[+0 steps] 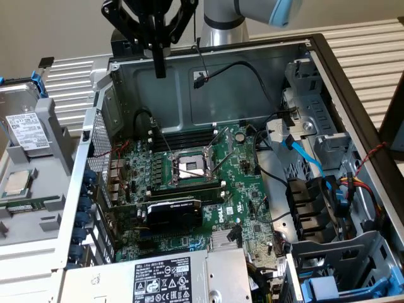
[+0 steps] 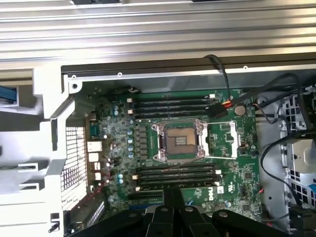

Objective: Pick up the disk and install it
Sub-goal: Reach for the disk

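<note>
Above the case (image 1: 240, 95), pincer (image 1: 160, 71) seemingly closed, disk (image 1: 25, 129) well apart.

The disk (image 1: 28, 132) lies on a tray (image 1: 57, 158), exterior view's left of the case (image 1: 240, 95).

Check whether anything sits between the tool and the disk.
Only the case's perforated wall lies between them. The tool hangs well above it, over the motherboard, and the disk lies outside the case on the exterior view's left.

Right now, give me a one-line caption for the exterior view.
Gripper hangs shut and empty above the open case; the disk lies outside it, at the exterior view's left.
</note>
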Motion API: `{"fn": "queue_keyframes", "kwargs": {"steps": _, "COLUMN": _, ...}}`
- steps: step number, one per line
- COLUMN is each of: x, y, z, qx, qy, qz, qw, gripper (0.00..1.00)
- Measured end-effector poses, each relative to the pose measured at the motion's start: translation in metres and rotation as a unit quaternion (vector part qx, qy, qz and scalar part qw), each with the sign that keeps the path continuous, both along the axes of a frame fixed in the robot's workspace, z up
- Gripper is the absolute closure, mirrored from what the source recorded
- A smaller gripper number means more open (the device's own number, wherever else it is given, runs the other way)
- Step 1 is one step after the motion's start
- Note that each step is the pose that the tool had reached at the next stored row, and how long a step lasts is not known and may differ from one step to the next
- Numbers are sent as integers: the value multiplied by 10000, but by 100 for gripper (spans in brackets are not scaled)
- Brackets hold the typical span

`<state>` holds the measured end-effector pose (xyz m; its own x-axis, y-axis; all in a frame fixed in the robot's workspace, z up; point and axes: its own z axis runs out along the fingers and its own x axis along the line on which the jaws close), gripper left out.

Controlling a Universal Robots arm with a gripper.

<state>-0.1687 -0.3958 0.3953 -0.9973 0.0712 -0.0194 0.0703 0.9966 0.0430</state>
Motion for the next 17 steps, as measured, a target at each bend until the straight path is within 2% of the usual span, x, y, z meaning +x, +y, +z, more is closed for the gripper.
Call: {"fn": "queue_keyframes", "kwargs": {"steps": 17, "x": -775, "y": 0, "z": 0, "qx": 10, "qy": 0, "qz": 0, "qw": 10000, "gripper": 89}}
